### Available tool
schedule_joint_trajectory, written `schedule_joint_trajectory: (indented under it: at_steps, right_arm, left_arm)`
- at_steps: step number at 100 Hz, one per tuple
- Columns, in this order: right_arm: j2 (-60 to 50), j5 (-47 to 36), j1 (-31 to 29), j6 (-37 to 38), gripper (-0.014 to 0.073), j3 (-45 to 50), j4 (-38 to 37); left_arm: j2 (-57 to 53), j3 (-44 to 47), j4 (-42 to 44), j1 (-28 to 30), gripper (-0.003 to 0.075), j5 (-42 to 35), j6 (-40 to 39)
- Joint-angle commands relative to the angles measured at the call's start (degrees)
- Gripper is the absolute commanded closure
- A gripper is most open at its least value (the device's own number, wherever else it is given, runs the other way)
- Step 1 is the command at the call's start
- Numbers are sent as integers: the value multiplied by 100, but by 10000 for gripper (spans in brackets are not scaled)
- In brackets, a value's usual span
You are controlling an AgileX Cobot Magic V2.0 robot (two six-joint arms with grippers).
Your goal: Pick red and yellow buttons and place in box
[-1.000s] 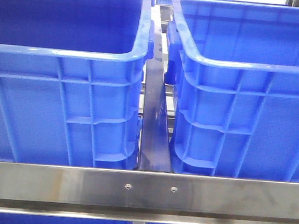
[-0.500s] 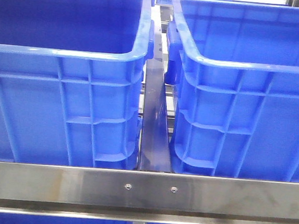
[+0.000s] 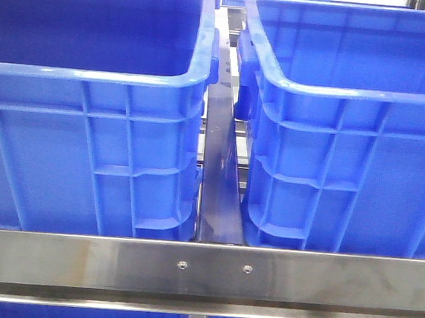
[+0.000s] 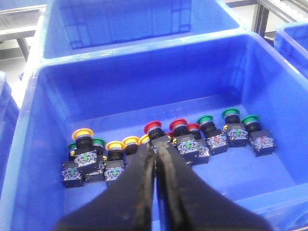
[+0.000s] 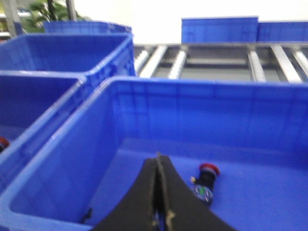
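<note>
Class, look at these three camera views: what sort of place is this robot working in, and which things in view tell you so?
Probably a factory or warehouse sorting station. Large blue plastic crates sit on a steel frame, metal roller rails run behind, and one crate holds a batch of industrial push buttons.

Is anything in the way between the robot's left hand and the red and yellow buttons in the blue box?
Nothing visible is. In the left wrist view the left hand, shut, hangs over the open blue crate. The red buttons and yellow buttons lie uncovered on its floor. Green buttons sit in the same row, off to one side.
</note>
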Motion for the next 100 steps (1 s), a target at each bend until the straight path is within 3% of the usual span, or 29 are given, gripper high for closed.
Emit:
schedule_joint_trajectory:
  at_steps: [1,25,46,63,100]
  right_arm:
    - [-73,-361,-32,1393,662,-151,-1236]
    - [-540,-728,134,4435,662,-151,-4590]
    - [-830,-1456,999,6343,662,122,-6873]
    - [-1075,-2147,1182,6592,662,768,-7107]
    - [-2073,-2387,1156,6592,662,1880,-7108]
  left_arm:
    - [38,-148,151,-29,739,-381,-46]
    - [38,-148,151,-29,739,-381,-46]
    - [38,-148,151,-29,739,-381,-46]
    - [38,-148,151,-29,739,-391,-46]
    - [38,-148,151,-29,739,-391,-46]
